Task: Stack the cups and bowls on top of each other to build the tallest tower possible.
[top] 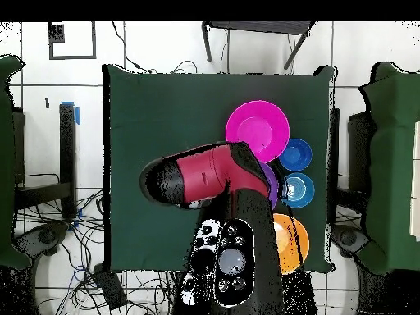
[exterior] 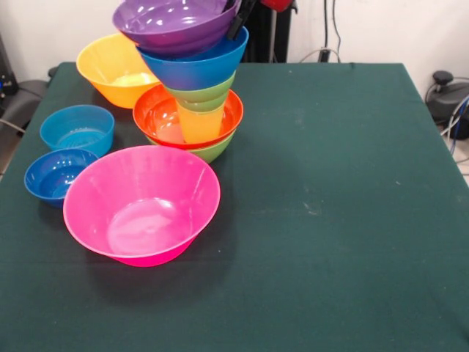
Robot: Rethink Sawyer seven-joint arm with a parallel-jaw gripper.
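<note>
Atop the tower (exterior: 192,110), the gripper (exterior: 239,18) pinches the purple bowl's (exterior: 172,22) rim, tilted over the blue bowl (exterior: 198,67); pink bowl (exterior: 141,204) sits nearby.

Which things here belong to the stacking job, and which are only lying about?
Job: tower of nested plastic bowls around a translucent yellow cup; shallow purple plastic bowl on top; large pink plastic bowl; orange plastic bowl; light-blue plastic bowl; dark-blue plastic bowl.
Lying about: loose cables on the floor; cords hanging on the white wall.
</note>
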